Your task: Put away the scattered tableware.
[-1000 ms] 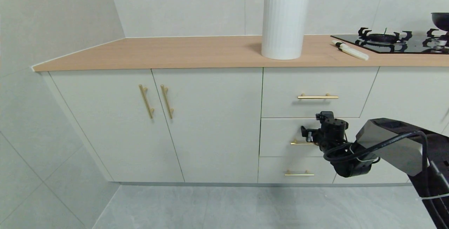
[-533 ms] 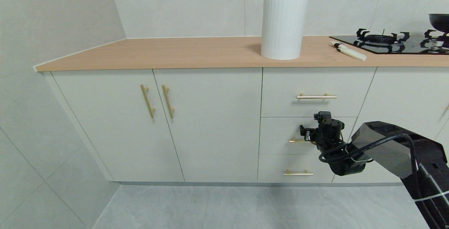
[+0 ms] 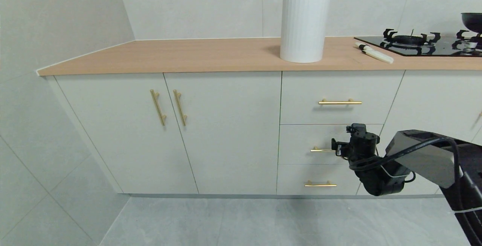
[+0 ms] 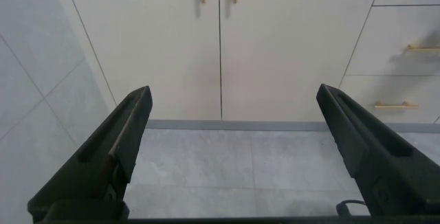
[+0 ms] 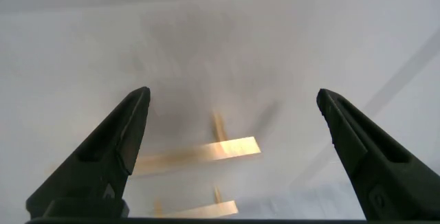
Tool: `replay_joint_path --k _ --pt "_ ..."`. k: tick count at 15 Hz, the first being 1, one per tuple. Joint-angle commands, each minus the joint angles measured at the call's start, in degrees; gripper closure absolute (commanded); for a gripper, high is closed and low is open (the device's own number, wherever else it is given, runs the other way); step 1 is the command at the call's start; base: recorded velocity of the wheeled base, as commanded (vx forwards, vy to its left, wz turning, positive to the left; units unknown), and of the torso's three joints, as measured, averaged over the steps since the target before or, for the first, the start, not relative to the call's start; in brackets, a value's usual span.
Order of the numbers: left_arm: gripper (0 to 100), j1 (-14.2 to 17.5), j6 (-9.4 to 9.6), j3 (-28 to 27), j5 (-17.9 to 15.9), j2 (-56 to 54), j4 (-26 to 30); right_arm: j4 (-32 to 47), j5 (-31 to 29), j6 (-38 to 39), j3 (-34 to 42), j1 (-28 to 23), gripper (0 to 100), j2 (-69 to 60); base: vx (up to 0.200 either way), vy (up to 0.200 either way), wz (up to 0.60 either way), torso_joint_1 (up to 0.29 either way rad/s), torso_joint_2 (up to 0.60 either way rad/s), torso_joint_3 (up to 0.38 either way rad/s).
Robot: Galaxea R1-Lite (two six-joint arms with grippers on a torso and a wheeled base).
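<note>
A pale, long utensil [image 3: 374,53] lies on the wooden counter [image 3: 188,55] next to the stove. A tall white ribbed container [image 3: 304,27] stands on the counter to its left. Below, three drawers with gold handles sit one above the other. My right gripper [image 3: 336,148] is held in front of the middle drawer, at the right end of its handle [image 3: 320,149]. In the right wrist view the gripper [image 5: 232,97] is open, with the gold handle [image 5: 206,153] showing in the gap, apart from both fingers. My left gripper [image 4: 233,90] is open over the floor, holding nothing.
A black gas stove [image 3: 421,44] with a dark pan [image 3: 472,18] takes up the counter's right end. Two cabinet doors [image 3: 169,133] with vertical gold handles are left of the drawers. Grey tiled floor [image 3: 226,219] lies in front, and a wall closes the left side.
My right gripper has shifted a little to the right and down, so more of the middle drawer handle shows. The head view has wobbled slightly.
</note>
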State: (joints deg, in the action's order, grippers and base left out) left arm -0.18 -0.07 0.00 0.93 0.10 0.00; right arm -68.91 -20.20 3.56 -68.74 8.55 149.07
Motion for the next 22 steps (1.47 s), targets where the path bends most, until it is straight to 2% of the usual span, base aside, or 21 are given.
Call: replay_joint_path --k 1,5,9,10,12,15,18,20,21,22 --pt "0 0.0 -0.01 0.0 0.0 0.1 0.0 -4.4 0.6 0.0 16.7 1.6 0 -12.0 0.0 0.0 0.0 0.0 0.0 0.0" --pt "0 0.0 -0.01 0.0 0.0 0.1 0.0 -14.5 0.5 0.0 40.5 3.1 0 -31.9 0.0 0.0 0.0 0.0 0.0 0.0" --pt "0 0.0 -0.01 0.0 0.0 0.1 0.0 -15.0 -1.2 -2.1 56.2 3.1 0 -54.9 0.0 0.0 0.0 0.0 0.0 0.0" --pt "0 0.0 -0.01 0.0 0.0 0.1 0.0 -15.0 -3.0 -3.0 62.8 3.1 0 -64.5 0.0 0.0 0.0 0.0 0.0 0.0" --pt "0 0.0 -0.01 0.0 0.0 0.1 0.0 -13.0 -3.4 -7.6 68.7 2.4 0 -81.2 0.0 0.0 0.0 0.0 0.0 0.0" --pt "0 0.0 -0.01 0.0 0.0 0.1 0.0 3.3 -5.2 -10.7 68.6 -0.5 0 -100.9 0.0 0.0 0.0 0.0 0.0 0.0" --pt "0 0.0 -0.01 0.0 0.0 0.1 0.0 40.4 -5.3 -15.2 59.2 -0.6 0 -129.1 0.0 0.0 0.0 0.0 0.0 0.0" --pt "0 0.0 -0.01 0.0 0.0 0.1 0.0 58.9 -5.4 -16.3 52.4 -1.1 0 -140.0 0.0 0.0 0.0 0.0 0.0 0.0" --pt "0 0.0 -0.01 0.0 0.0 0.1 0.0 63.8 -5.7 -17.7 50.5 -2.0 0 -143.6 0.0 0.0 0.0 0.0 0.0 0.0" --pt "0 0.0 -0.01 0.0 0.1 0.1 0.0 63.6 -6.9 -17.7 50.4 -3.5 0 -143.5 0.0 0.0 0.0 0.0 0.0 0.0"
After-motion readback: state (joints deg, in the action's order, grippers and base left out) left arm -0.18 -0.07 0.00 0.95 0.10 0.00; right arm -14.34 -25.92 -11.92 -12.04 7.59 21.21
